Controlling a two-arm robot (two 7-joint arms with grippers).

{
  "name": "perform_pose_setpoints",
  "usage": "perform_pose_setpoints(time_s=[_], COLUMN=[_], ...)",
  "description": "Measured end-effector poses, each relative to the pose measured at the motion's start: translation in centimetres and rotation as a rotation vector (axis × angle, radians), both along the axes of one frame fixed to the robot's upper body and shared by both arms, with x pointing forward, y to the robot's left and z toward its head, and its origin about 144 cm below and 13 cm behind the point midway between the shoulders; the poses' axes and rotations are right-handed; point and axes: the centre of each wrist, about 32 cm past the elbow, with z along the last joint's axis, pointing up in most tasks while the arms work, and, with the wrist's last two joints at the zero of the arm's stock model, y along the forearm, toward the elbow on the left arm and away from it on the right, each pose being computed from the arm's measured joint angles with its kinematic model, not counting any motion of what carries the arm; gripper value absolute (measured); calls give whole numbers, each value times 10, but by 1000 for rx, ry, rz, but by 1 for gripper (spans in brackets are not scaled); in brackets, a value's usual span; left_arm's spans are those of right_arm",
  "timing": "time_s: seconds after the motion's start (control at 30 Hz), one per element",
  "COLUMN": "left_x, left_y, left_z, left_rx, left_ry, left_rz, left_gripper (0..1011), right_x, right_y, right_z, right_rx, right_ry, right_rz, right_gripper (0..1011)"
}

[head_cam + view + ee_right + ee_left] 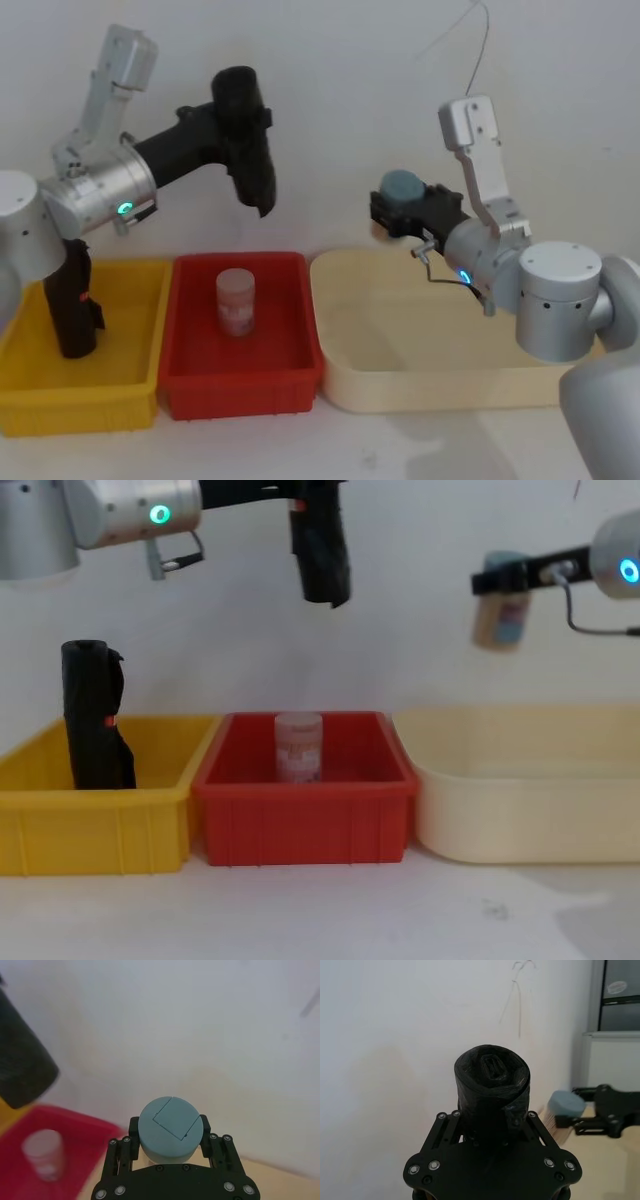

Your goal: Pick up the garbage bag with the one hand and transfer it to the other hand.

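Our left gripper (233, 127), clamped around the garbage bag (250, 165), holds it high above the red bin (300, 335). Our right gripper (404, 212), well to its right, is closed on a blue-lidded jar (499, 618). The roll looks light and squashy; we would take its free lower half.

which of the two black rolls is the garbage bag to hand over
Start at the red plastic bin in the middle of the three. High above it hangs the matte black cylindrical roll of garbage bags, clamped in the left end effector on the green-ringed arm. The other black roll stands in the yellow plastic bin and bears a red mark.
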Motion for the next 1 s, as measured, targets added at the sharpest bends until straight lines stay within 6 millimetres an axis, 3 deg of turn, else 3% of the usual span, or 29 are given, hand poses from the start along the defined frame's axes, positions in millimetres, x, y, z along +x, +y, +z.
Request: perform_pose_setpoints(time_s=[0.27,0.7,1.0], left_x=[14,18,19], left_y=[-15,-23,-25], left_z=[1,5,7], left_rx=[0,10,14], left_ry=[10,14,13], left_rz=[-55,-80,-86], left_gripper=[369,369,369], right_x=[12,8,4], right_y=[-14,-24,-26], right_z=[-24,-36,-38], right_rx=[-28,-26,-19], right_ry=[66,99,107], right_rz=[-92,-97,-88], right_gripper=[665,666,902])
